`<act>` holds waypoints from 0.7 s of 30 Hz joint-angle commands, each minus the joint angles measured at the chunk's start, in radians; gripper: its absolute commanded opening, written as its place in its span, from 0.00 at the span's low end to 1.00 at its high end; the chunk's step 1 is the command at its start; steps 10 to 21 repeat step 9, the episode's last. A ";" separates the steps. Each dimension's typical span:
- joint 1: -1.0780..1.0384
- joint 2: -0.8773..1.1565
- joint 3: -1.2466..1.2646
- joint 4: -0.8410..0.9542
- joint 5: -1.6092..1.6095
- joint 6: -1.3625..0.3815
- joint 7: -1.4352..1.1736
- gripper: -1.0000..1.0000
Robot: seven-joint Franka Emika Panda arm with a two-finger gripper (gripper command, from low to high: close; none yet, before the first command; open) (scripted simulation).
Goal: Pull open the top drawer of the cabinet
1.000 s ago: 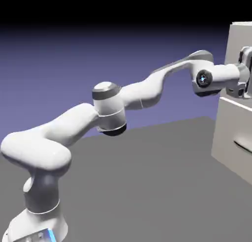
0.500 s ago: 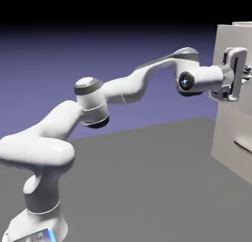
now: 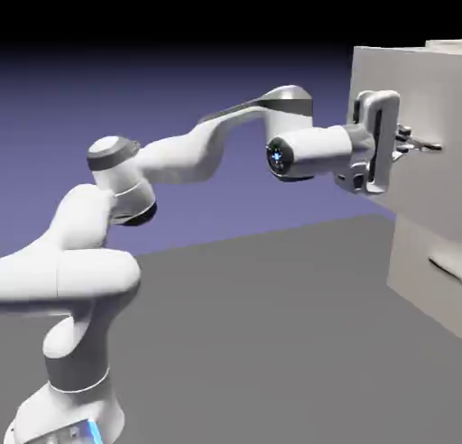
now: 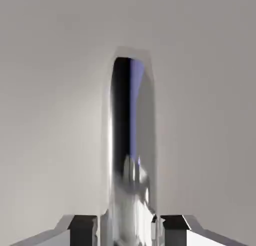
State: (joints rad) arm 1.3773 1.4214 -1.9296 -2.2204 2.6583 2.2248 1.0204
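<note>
The off-white top drawer (image 3: pixel 433 194) is standing out from the cabinet (image 3: pixel 417 280), the tool (image 3: pixel 408 144) pinching its shiny handle (image 4: pixel 131 140); the right frame edge is cropping both fronts.

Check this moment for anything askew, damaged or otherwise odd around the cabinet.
Nothing stands out. The top drawer juts out past the lower drawer, which fits a drawer being pulled open. The claw is closed on the shiny handle, and no damage shows on the drawer fronts in view.
</note>
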 commanded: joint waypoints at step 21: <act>0.164 0.031 -0.084 -0.222 -0.064 -0.062 -0.013 1.00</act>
